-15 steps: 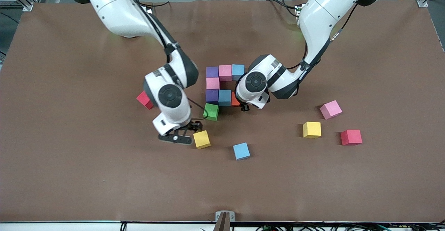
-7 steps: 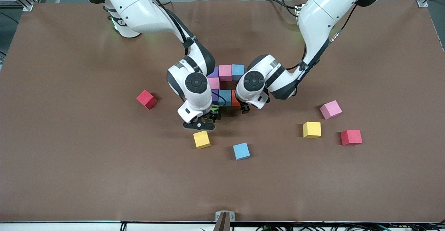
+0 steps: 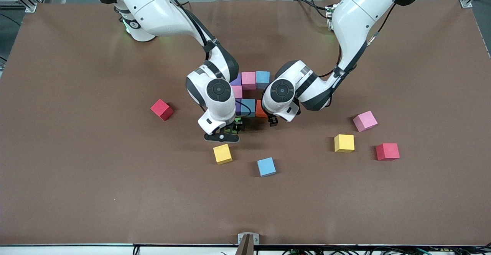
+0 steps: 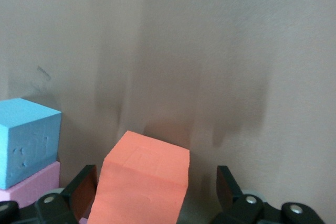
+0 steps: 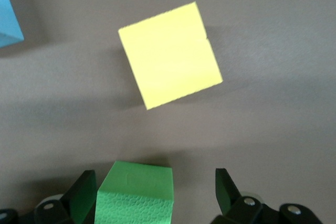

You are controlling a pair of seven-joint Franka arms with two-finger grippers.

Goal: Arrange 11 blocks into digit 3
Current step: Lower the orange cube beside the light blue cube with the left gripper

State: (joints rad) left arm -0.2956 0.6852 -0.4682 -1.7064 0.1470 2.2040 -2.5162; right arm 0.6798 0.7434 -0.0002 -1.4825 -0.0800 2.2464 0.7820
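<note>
The digit 3 (image 3: 247, 94) is a little over half built, going by the cubes that show: a bar of purple, pink (image 3: 248, 80) and light blue (image 3: 262, 78) lies farthest from the front camera, a single pink joins it to a second bar that ends at the orange block (image 3: 260, 110), and the green block (image 3: 237, 126) sits just nearer the camera than that bar, at its end toward the right arm. The left gripper (image 3: 272, 121) hangs low over the orange block with its jaws released and standing wide to either side of the cube, not pinching it. The right gripper (image 3: 224, 133) hangs over the green block, jaws likewise spread and clear of its sides. By my count eight cubes are in or at the figure, though the right arm hides part of it. What seems left is the last bar of three, nearer the camera than the green block. Candidates lie loose: a yellow block (image 3: 223, 153) close by the green block, a light blue block (image 3: 266, 166) nearer the camera, and another yellow block (image 3: 344, 143) and a pink block (image 3: 364, 120) toward the left arm's end. Two red cubes (image 3: 161, 109) stay outside the figure.
</note>
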